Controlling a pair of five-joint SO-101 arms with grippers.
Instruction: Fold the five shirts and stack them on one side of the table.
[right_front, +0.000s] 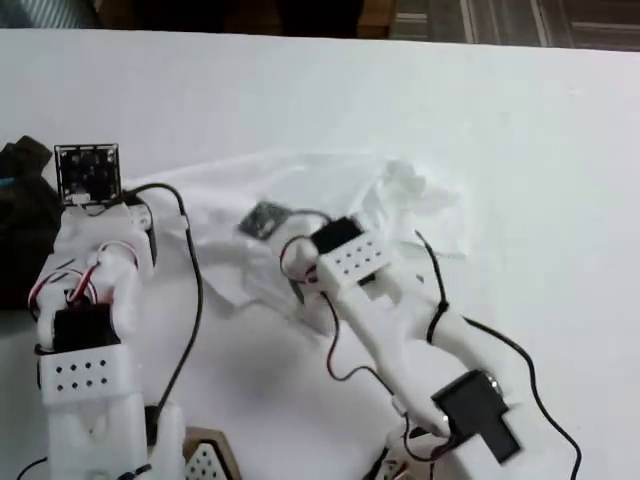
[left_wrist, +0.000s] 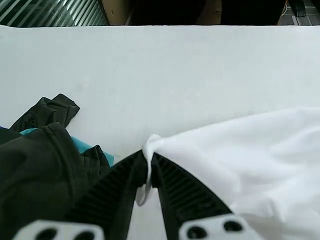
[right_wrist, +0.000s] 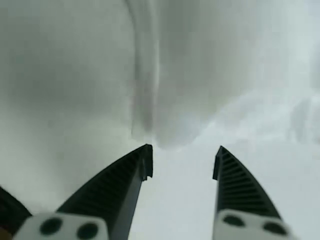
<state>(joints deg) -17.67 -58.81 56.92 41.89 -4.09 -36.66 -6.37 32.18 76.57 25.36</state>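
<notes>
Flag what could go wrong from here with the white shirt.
The left hand pinches only a thin edge of the white shirt; a pull may slip it free.
The right hand is open over the cloth, so one-sided pulling may bunch it.
The dark shirts lie close beside the left hand and could snag.

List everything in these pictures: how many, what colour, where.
table: one, white, under everything.
shirt: one, white, crumpled across the table's middle.
heap of clothes: one, black with a teal piece in it, at the table's left edge in the high view, beside the left arm; how many garments it holds cannot be told.
left gripper: one, black fingers, shut on the shirt's edge.
right gripper: one, black fingers, open over the shirt.
</notes>
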